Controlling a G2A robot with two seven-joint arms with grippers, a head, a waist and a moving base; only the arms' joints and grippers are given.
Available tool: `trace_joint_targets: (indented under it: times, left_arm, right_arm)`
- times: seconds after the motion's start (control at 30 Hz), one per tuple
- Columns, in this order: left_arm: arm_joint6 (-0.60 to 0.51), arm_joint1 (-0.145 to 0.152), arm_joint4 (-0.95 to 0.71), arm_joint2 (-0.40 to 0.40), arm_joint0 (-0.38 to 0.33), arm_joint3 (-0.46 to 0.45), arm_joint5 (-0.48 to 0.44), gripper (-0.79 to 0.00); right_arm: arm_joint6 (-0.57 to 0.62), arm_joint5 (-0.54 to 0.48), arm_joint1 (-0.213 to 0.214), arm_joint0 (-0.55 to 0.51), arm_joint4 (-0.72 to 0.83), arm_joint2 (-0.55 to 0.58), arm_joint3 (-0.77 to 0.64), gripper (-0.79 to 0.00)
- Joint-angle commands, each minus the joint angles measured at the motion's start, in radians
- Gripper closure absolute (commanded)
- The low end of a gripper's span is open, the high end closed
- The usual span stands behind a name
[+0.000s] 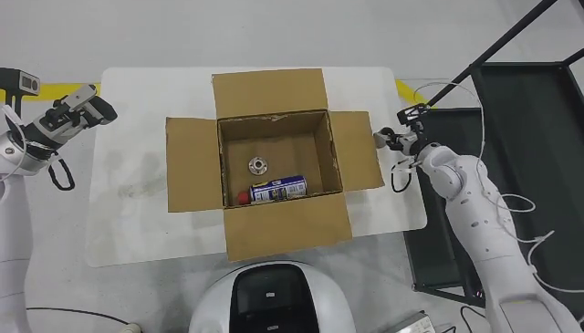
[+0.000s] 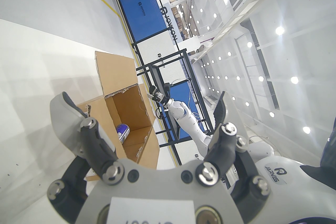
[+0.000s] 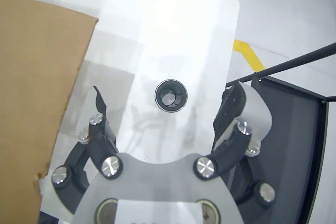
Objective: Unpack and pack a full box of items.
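An open cardboard box (image 1: 274, 164) stands mid-table with its four flaps spread. Inside lie a blue spray can (image 1: 280, 190) with a red cap and a small round metal part (image 1: 258, 163). The can (image 2: 122, 131) also shows inside the box (image 2: 123, 104) in the left wrist view. My left gripper (image 1: 91, 105) (image 2: 143, 108) hangs open and empty above the table's left edge. My right gripper (image 1: 388, 139) (image 3: 164, 101) is open just past the box's right flap (image 3: 39, 64). A short black ring (image 3: 171, 95) stands on the table below it, between its fingers.
The white table (image 1: 137, 205) has bare room left of the box. A dark cart (image 1: 511, 150) with a black frame stands close against the table's right side, beside my right arm. Yellow floor tape (image 3: 248, 54) runs past the far corners.
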Motion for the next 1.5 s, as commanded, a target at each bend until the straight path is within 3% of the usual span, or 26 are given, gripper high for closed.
trace_joint_targets:
  times: [0.0, 0.57, 0.67, 0.73, 0.83, 1.17, 1.47]
  left_arm:
    - [0.000, 0.000, 0.000, 0.000, 0.000, 0.000, 0.000, -0.785]
    - [0.000, 0.000, 0.000, 0.000, 0.000, 0.000, 0.000, -0.785]
    - [0.000, 0.000, 0.000, 0.000, 0.000, 0.000, 0.000, -0.785]
    - [0.000, 0.000, 0.000, 0.000, 0.000, 0.000, 0.000, -0.785]
    - [0.000, 0.000, 0.000, 0.000, 0.000, 0.000, 0.000, -0.785]
    - [0.000, 0.000, 0.000, 0.000, 0.000, 0.000, 0.000, -0.785]
    - [0.000, 0.000, 0.000, 0.000, 0.000, 0.000, 0.000, -0.785]
  right_arm:
    - [-0.003, -0.003, -0.007, 0.030, 0.003, -0.026, 0.052, -0.785]
    - [-0.072, 0.017, -0.060, 0.208, 0.011, -0.163, 0.381, -0.785]
    - [-0.078, 0.015, -0.068, 0.224, 0.022, -0.175, 0.406, -0.425]
    - [-0.079, 0.014, -0.073, 0.237, 0.030, -0.182, 0.424, -0.308]
    - [-0.078, 0.017, -0.080, 0.257, 0.035, -0.192, 0.453, 0.000]
    - [-0.166, -0.029, -0.081, 0.271, 0.055, -0.180, 0.468, 0.000]
    - [-0.268, -0.073, -0.027, 0.151, 0.061, -0.026, 0.190, 0.000]
